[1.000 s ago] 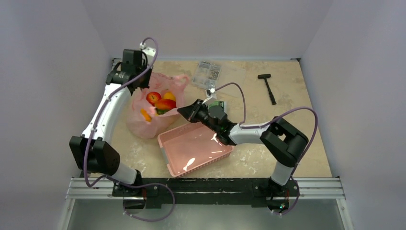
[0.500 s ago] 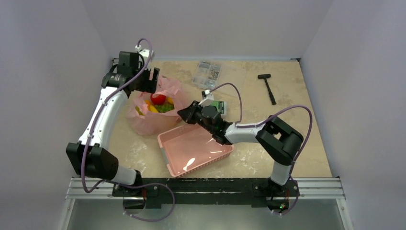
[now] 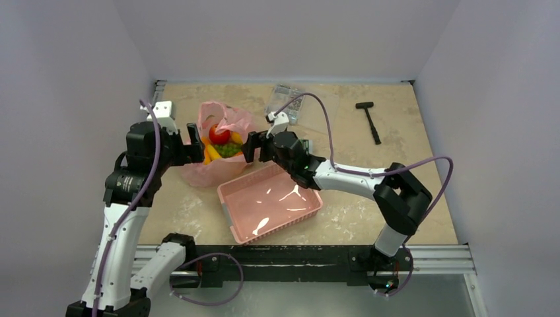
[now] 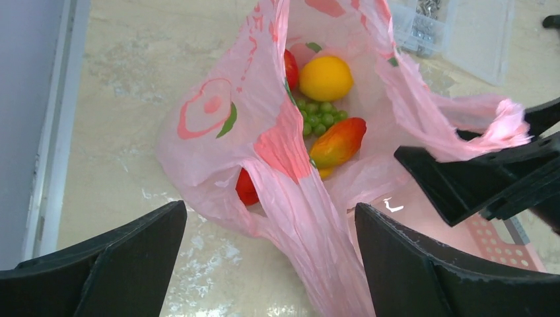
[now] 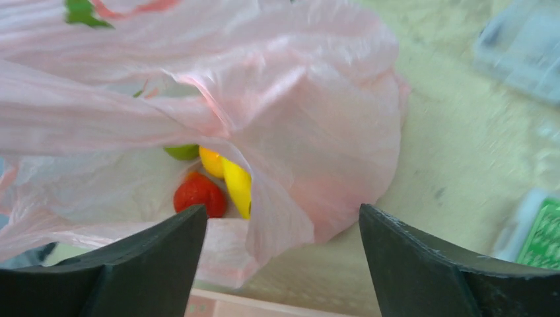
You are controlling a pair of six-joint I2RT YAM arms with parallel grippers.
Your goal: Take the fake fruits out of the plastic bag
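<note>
The pink plastic bag stands at the left middle of the table with its mouth open upward. Inside lie the fake fruits: a yellow-orange round one, green grapes, a red-orange piece and a red one. My left gripper is open at the bag's left side; a twisted handle strip runs loose between its fingers. My right gripper is open at the bag's right side, with a flap of bag hanging between its fingers.
A rigid pink basket sits just in front and right of the bag. A clear parts box lies behind the right gripper, and a black hammer farther right. A green item shows at the right wrist view's edge.
Both grippers have gone from shut to open. The left arm swung from behind the bag to its left side; the right gripper stayed at the bag's right side. The bag's mouth has narrowed.
</note>
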